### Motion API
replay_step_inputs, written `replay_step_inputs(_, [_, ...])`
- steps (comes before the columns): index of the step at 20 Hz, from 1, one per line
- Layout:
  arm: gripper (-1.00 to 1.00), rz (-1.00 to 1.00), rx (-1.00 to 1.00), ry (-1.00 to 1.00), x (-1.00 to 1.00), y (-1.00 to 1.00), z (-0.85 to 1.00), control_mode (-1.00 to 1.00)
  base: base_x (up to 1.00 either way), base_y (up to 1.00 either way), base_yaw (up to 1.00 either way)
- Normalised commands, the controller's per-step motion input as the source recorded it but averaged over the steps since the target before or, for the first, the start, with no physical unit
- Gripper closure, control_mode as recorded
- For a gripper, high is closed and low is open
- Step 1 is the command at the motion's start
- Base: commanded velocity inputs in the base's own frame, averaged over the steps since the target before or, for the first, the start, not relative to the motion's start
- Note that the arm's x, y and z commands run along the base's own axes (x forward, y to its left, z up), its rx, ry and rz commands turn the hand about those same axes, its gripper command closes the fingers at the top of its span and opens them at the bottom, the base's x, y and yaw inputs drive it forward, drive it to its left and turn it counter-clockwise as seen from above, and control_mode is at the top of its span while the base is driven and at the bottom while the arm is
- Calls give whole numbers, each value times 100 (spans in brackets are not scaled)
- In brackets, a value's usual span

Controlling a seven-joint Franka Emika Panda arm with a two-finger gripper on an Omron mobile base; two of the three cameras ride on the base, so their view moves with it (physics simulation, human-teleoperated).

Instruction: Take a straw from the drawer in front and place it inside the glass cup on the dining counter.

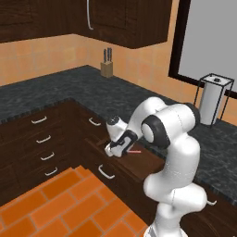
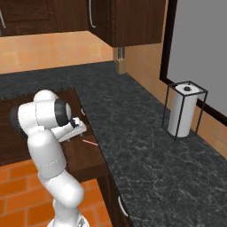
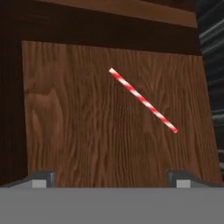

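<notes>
The wide dark-brown drawer (image 1: pixel 141 163) stands pulled out from under the black counter, its wooden floor (image 3: pixel 83 131) spread below the hand. The straw (image 3: pixel 143 100) lies flat on that floor, red and white striped, running diagonally. It appears as a thin pink line (image 1: pixel 134 151) beside the hand, and again as a pink streak (image 2: pixel 90 142). My gripper (image 3: pixel 111 179) hovers over the drawer, open, with nothing between its fingertips (image 3: pixel 41 178); the straw lies ahead of them, untouched. From the base views the hand (image 1: pixel 111 149) points down into the drawer (image 2: pixel 84 160). The glass cup and the dining counter are out of view.
Black speckled counter (image 2: pixel 146 146) wraps the corner, carrying a paper towel holder (image 1: pixel 212 99) and a knife block (image 1: pixel 107 68). Narrow stacked drawers (image 1: pixel 44 139) line the left. Orange tiled floor (image 1: pixel 60 203) lies below. The drawer's silver handle (image 1: pixel 106 173) faces the floor side.
</notes>
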Motion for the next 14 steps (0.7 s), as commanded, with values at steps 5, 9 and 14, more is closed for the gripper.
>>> replay_step_inputs(5, [-100, 0, 0, 11, 0, 2, -51, -100, 0, 0, 0])
replay_step_inputs(9, [-100, 0, 4, 21, -4, 29, -36, -100, 0, 0, 0])
replay_step_inputs(14, [-100, 0, 10, 27, -45, 76, -28, -100, 0, 0, 0])
